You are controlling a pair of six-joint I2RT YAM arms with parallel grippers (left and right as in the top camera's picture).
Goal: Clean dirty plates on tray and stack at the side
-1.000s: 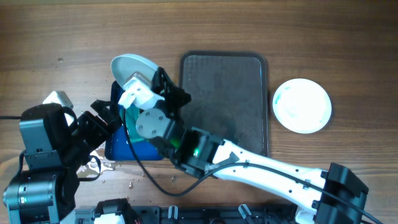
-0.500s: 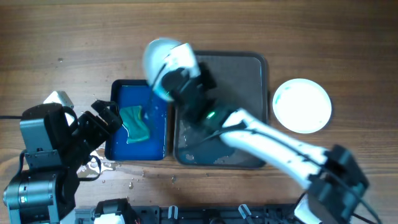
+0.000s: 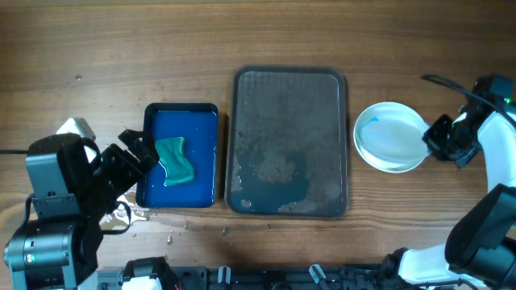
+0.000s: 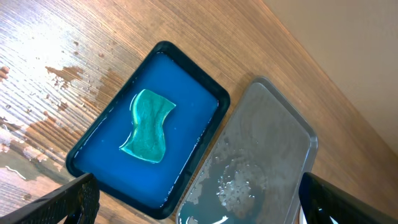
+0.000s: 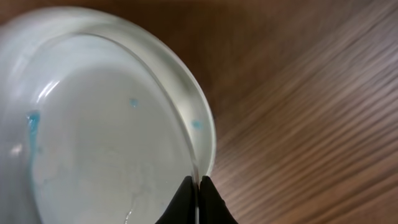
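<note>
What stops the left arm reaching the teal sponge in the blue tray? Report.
Probably yes: the teal sponge lies uncovered in the blue rectangular tray, close before the open left fingers.

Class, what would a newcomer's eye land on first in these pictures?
The glossy blue tray left of centre, a teal sponge lying in it, stands out most. Beside it the big grey tray sits wet and without plates; at the far right the right gripper pinches the rim of a blue-smeared white plate.
</note>
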